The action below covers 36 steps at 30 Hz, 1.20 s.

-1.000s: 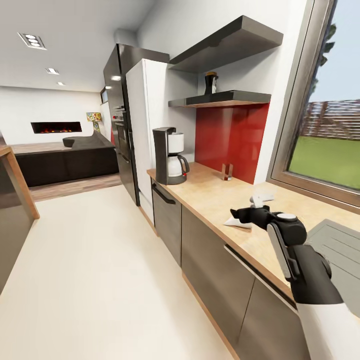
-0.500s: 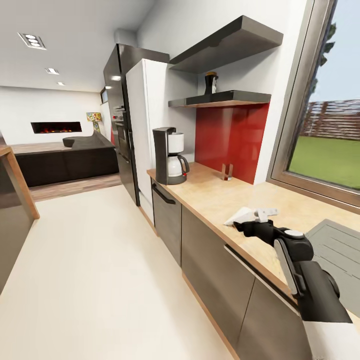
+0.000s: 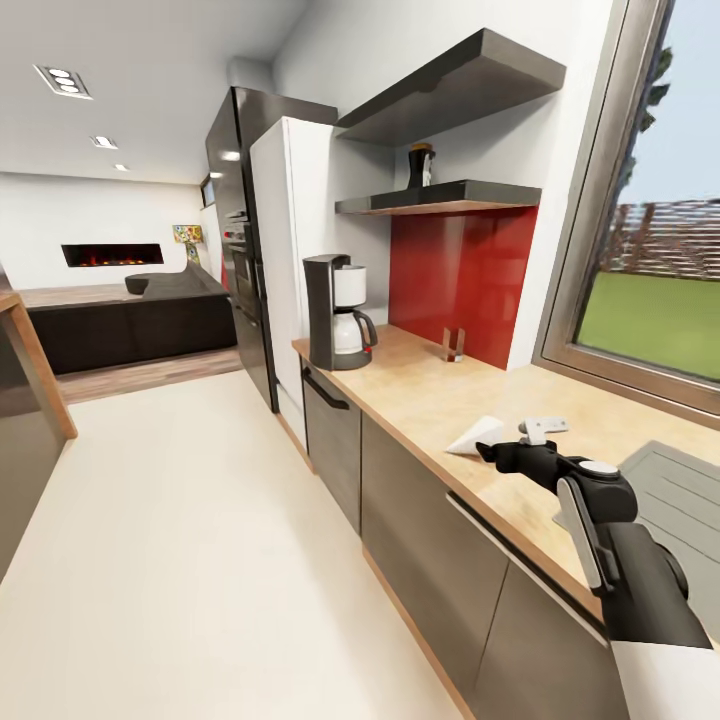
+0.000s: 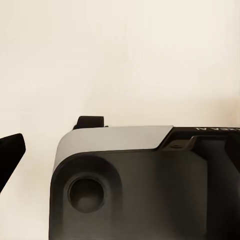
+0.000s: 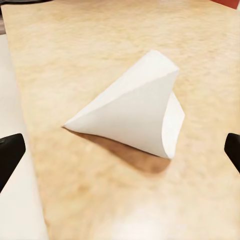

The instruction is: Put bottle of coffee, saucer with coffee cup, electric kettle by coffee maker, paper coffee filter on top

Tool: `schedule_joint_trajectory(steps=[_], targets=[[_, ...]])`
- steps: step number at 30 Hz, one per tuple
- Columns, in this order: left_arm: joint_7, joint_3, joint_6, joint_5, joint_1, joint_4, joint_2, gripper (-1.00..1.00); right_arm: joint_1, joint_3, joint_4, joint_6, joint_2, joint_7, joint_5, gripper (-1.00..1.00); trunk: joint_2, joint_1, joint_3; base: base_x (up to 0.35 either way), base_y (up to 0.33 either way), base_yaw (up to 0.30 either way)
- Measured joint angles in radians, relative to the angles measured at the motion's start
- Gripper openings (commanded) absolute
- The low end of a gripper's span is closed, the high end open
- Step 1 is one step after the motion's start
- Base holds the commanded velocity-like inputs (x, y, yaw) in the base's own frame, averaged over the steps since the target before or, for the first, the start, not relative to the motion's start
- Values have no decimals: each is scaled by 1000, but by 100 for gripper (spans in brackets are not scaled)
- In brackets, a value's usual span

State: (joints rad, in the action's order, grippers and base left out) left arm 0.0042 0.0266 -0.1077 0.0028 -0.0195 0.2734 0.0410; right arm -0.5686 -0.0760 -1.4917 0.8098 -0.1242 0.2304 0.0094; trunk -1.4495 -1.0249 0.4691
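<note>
The small white paper cone filter (image 5: 135,107) lies on its side on the long light wood-grain bench (image 3: 420,385), close to the bench's front edge and well apart from the tall dark grey coffee maker with its white carafe (image 3: 338,312), which stands at the bench's far end by the white cupboard. The right claw (image 5: 120,150) hangs just short of the cone with its jaws spread wide, both tips at the borders of the wrist view and nothing held. The likely trouble is the paper itself: it looks light and soft, so a closing finger may shove it along the smooth wood toward the front edge, or crush it flat. The left claw (image 4: 12,155) is above pale floor; whether it is open I cannot tell.
</note>
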Motion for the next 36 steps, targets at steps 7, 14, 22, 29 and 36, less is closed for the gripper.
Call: schedule_joint_trajectory(steps=[7, 14, 22, 29, 36], targets=[[0, 0, 0, 0, 0, 0, 0, 100, 0, 1, 3, 0, 0, 0, 0, 100, 0, 0, 0, 107, -2, 0], [0, 1, 0, 0, 0, 0, 0, 100, 3, 0, 9, -23, 1, 1, -1, 100, 0, 0, 0, 19, 0, 0], [0, 1, 0, 0, 0, 0, 0, 100, 5, 0, 49, -46, 2, 1, -2, 100, 0, 0, 0, 14, 0, 0], [0, 1, 0, 0, 0, 0, 0, 100, 5, 0, 66, -47, 3, 1, -1, 100, 0, 0, 0, 39, 0, 0], [0, 1, 0, 0, 0, 0, 0, 100, 5, 0, 78, -85, 3, 1, -1, 100, 0, 0, 0, 57, 0, 0]])
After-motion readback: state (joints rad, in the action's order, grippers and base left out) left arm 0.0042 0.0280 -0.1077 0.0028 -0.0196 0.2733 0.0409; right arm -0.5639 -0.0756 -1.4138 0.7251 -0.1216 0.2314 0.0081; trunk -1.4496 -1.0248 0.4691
